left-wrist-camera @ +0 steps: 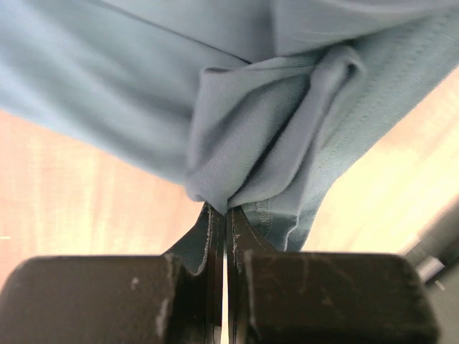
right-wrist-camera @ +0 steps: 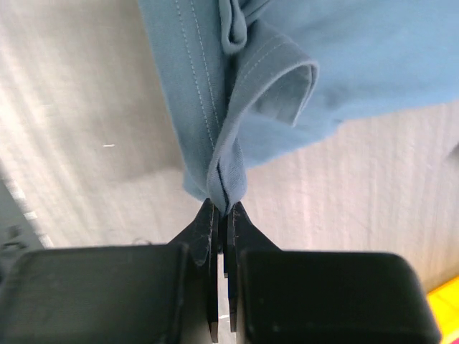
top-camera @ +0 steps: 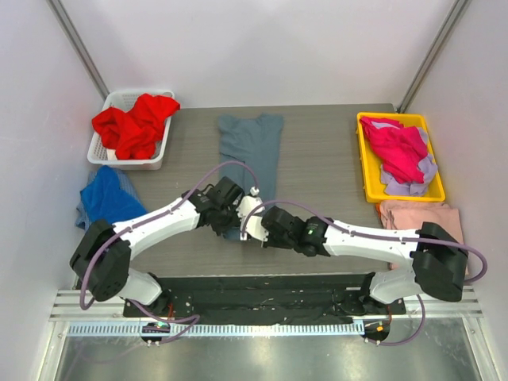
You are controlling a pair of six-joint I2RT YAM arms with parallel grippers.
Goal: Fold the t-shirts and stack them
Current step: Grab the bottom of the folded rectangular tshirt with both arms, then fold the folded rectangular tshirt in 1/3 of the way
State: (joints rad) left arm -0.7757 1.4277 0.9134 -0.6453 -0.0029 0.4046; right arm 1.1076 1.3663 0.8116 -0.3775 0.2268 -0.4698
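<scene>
Here, soft slate t-shirt (top-camera: 252, 147), long narrow strip, double-stitched hem (right-wrist-camera: 201, 93).

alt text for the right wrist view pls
The right gripper has its jaws shut on a stitched hem of the blue-grey t-shirt, pinching a fold of it above the pale table. A sliver of something yellow shows at the bottom right.

Free table (top-camera: 317, 167) between slate t-shirt (top-camera: 250, 147), tray (top-camera: 363, 163)
</scene>
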